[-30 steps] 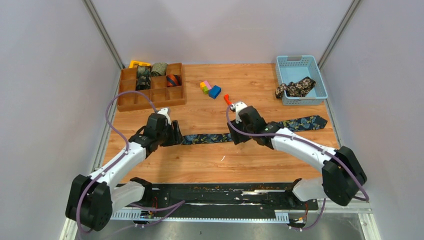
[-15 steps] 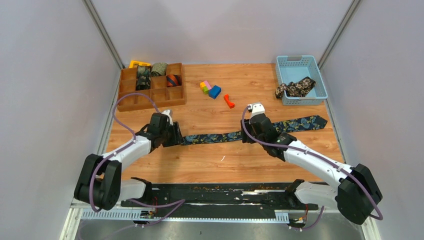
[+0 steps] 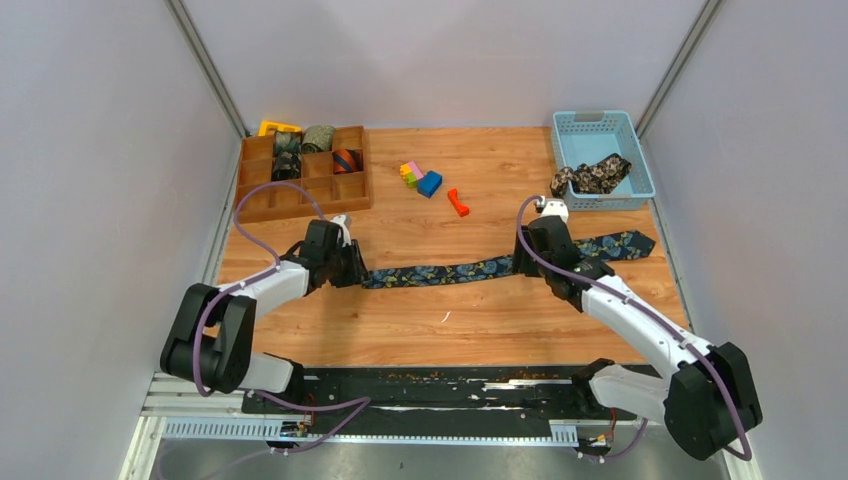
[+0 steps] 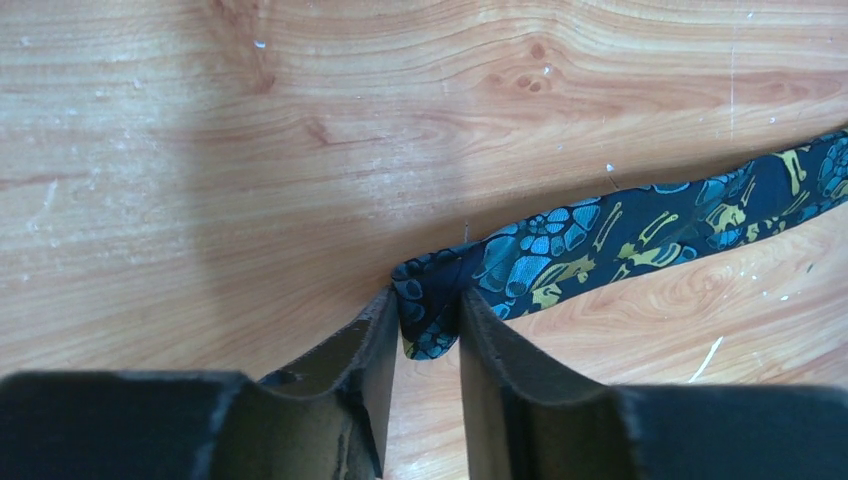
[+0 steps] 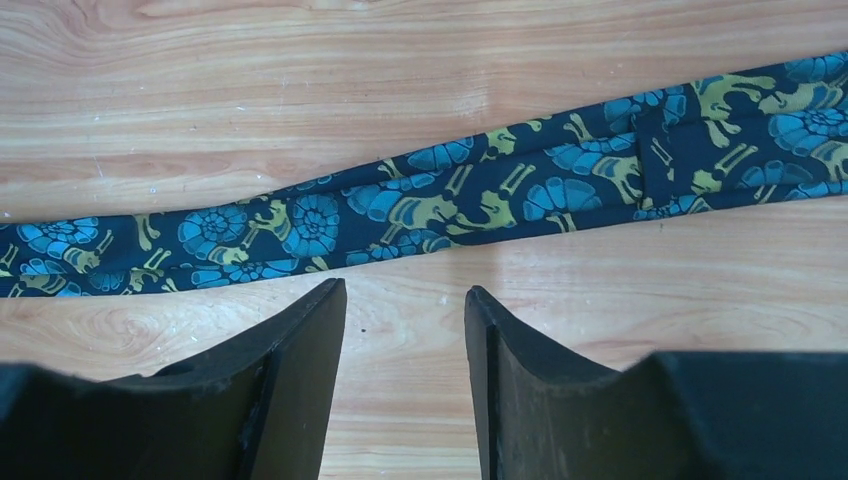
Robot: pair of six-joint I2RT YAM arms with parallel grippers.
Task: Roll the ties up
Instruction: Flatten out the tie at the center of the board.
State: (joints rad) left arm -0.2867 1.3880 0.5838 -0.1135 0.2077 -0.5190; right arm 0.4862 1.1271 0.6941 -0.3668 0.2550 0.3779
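Observation:
A navy tie (image 3: 450,271) with gold-teal paisley lies stretched flat across the table, its wide end (image 3: 625,243) at the right. My left gripper (image 3: 358,270) is at its narrow end. In the left wrist view the tie (image 4: 620,230) has its folded tip between the jaws of the left gripper (image 4: 428,305). My right gripper (image 3: 528,262) hovers over the wider part. In the right wrist view the right gripper (image 5: 405,290) stands open over bare wood, with the tie (image 5: 400,215) just beyond its fingertips.
A wooden organizer (image 3: 260,200) at the back left holds rolled ties (image 3: 318,137). A black-tan floral tie (image 3: 592,176) lies heaped in the blue basket (image 3: 630,135) at the back right. Coloured blocks (image 3: 420,176) and a red piece (image 3: 458,201) sit mid-table behind the tie.
My right gripper has slid right along the tie, from its middle toward the wide end. The left jaws have closed in on the narrow tip.

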